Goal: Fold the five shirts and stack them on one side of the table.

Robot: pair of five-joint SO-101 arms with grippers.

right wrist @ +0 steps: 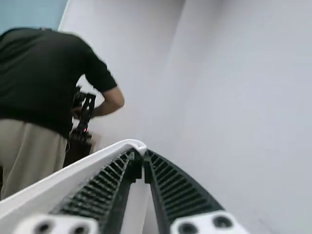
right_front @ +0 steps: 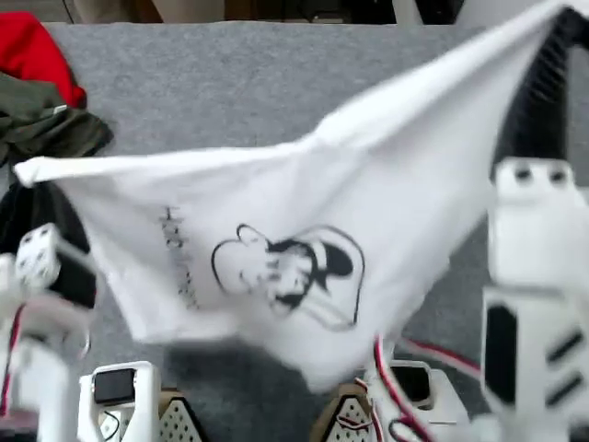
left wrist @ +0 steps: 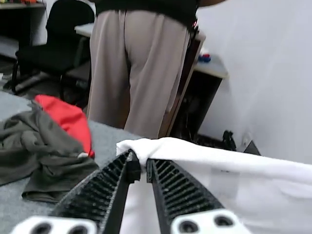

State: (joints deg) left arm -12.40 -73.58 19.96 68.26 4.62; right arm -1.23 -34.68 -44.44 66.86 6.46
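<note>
Right now I have the white shirt (right_front: 368, 175) hanging in the air across the middle of the high view, stretched between my two arms with its printed cartoon facing the camera. My left gripper (left wrist: 140, 169) is clenched on one corner of the cloth, jaws pressed together with the hem bunched over their tips. That corner sits at the left edge of the high view. My right gripper (right wrist: 142, 165) is likewise clamped on another corner, lifted much higher, in the upper right of that frame. So the shirt hangs slanted, its loose lower edge drooping toward the bottom centre. I cannot tell whether it brushes the grey table (right_front: 230, 83) underneath. I judge that pinching two corners like this lets the fabric fall open and flat, ready to be laid down for folding. A red shirt (right_front: 32, 51) and an olive shirt (right_front: 51, 129) lie crumpled in the upper left, touching each other and not yet folded, so I reckon most of the job is ahead of me
</note>
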